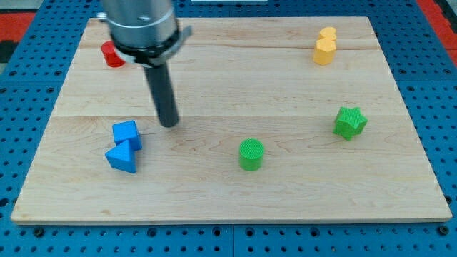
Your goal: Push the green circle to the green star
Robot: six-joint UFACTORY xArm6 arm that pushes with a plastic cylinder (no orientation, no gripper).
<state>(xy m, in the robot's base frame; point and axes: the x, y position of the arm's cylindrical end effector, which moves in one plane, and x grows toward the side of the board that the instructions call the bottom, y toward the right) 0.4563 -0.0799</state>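
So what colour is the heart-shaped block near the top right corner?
Yellow: the heart block shows plainly in the camera view.

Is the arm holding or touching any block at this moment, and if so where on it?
Nothing is held. My tip rests on the bare board, apart from every block, just to the upper right of the blue cube and well left of the green circle.

board [285, 86]: pale matt wood | green circle [251, 154]: ridged matt plastic

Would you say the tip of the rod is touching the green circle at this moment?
Apart. The camera view shows bare wood between my tip and the green circle; the tip stands toward the view's left, nearer the blue cube.
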